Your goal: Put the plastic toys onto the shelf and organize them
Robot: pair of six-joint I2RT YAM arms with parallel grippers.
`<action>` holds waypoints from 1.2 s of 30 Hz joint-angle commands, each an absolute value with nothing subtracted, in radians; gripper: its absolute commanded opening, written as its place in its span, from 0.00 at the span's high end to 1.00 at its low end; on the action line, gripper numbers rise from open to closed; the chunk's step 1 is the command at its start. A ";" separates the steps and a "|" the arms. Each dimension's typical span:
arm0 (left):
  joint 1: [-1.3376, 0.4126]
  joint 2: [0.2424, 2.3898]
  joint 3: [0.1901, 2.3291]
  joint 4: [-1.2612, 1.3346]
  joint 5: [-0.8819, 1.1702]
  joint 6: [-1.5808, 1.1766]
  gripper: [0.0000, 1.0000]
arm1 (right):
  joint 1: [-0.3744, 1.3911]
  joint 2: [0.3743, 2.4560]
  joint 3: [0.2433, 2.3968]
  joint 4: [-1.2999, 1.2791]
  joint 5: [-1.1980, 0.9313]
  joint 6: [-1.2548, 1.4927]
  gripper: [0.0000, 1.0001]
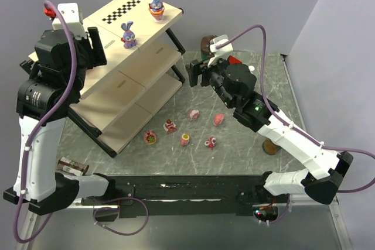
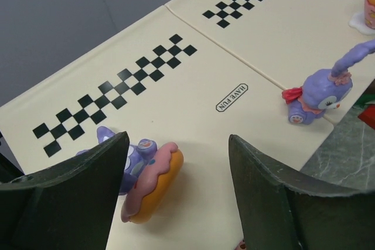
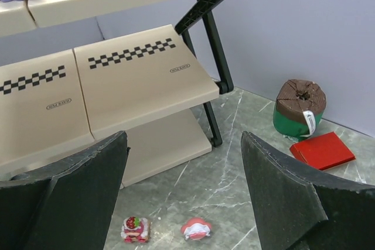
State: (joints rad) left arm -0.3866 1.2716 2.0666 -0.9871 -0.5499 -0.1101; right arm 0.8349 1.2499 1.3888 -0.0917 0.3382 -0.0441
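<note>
Where the grey-green marbled counter (image 1: pixel 246 162) meets plain lavender-grey walls (image 1: pixel 328 16), we see the three-tier shelf of smooth cream boards on a black metal frame (image 1: pixel 117 95) standing slantwise on the left half. Black-and-white chequered strips and small oval labels mark its boards.

The plastic toys are glossy and rounded. Three are on the top board. A purple bunny stands near the front edge, and a purple bunny in a cupcake (image 1: pixel 156 5) stands near the far corner. A purple bunny on a pink-and-orange doughnut base (image 2: pixel 149 182) lies tipped on its side.

Six small pink and red cake-like pieces (image 1: pixel 193 113) are scattered on the counter in front of the shelf.

Our left tool (image 2: pixel 177 140) is released, its dull dark wedge fingers (image 2: pixel 94 185) spread to either side of the tipped bunny. We cannot tell whether one finger touches it.

Our right tool (image 3: pixel 183 139) is also released and empty, hanging above the counter beside the shelf's right end. Beyond it sit a brown-topped green roll (image 3: pixel 300 109) and a flat red packet (image 3: pixel 322 150).
</note>
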 commanded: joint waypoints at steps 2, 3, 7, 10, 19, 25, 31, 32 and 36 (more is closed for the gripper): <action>-0.316 1.258 2.082 -0.948 -0.450 -0.156 0.28 | 0.822 1.218 1.387 -0.078 0.334 -0.035 0.16; -0.311 1.258 2.085 -0.945 -0.436 -0.155 0.29 | 0.819 1.216 1.384 -0.080 0.336 -0.034 0.16; -0.302 1.266 2.095 -0.943 -0.397 -0.163 0.33 | 0.815 1.210 1.373 -0.080 0.336 -0.029 0.16; -0.299 1.270 2.102 -0.943 -0.379 -0.163 0.39 | 0.813 1.207 1.367 -0.078 0.333 -0.029 0.16; -0.299 1.262 2.102 -0.954 -0.351 -0.175 0.51 | 0.810 1.212 1.355 -0.077 0.327 -0.021 0.16; -0.298 1.252 2.079 -0.957 -0.348 -0.184 0.58 | 0.811 1.221 1.355 -0.083 0.325 -0.018 0.16; -0.298 1.235 2.049 -0.965 -0.334 -0.198 0.65 | 0.810 1.227 1.355 -0.086 0.325 -0.014 0.16; -0.298 1.233 2.045 -0.968 -0.333 -0.201 0.66 | 0.805 1.230 1.356 -0.087 0.327 -0.012 0.16; -0.298 1.216 2.022 -0.971 -0.319 -0.216 0.66 | 0.807 1.239 1.365 -0.087 0.327 -0.014 0.16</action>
